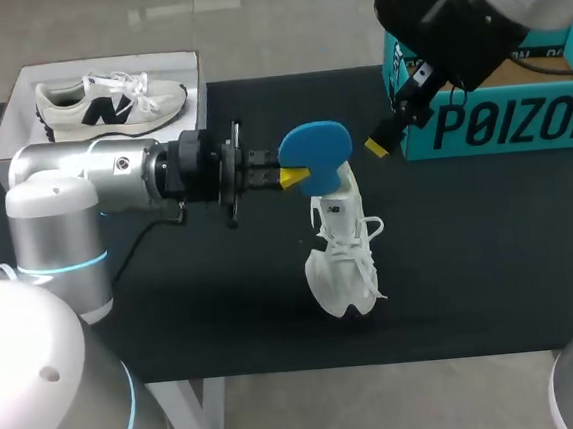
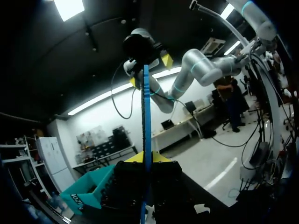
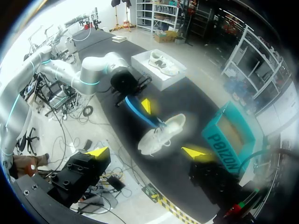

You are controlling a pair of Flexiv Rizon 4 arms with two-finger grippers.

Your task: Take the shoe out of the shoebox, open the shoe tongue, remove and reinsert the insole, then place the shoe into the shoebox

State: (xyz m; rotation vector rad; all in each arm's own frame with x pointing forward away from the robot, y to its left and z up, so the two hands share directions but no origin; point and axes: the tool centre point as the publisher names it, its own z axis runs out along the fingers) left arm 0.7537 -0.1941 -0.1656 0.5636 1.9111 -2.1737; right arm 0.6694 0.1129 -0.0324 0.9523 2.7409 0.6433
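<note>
The left fingers (image 1: 291, 177) are clenched on the blue insole (image 1: 316, 147), one yellow tip against each flat face. Seen from that arm's wrist, the insole runs edge-on straight up between them. Its lower end hangs free above the heel of the white shoe (image 1: 346, 259), which lies on its sole beneath it, toe toward the front edge and laces showing, near the middle of the black bench (image 1: 491, 257). The left arm (image 1: 113, 179) lies level across the bench from its own side.

The right fingers (image 1: 383, 146) are released, spread wide with nothing between them. They hang just beside the insole's upper end, on the side away from the left fingers, and do not touch it. Behind them, on the right part of the bench, sits the teal shoebox (image 1: 499, 116). At the far left corner a white box (image 1: 16, 108) holds a second shoe (image 1: 106, 102), white with dark markings, lying on its side.
</note>
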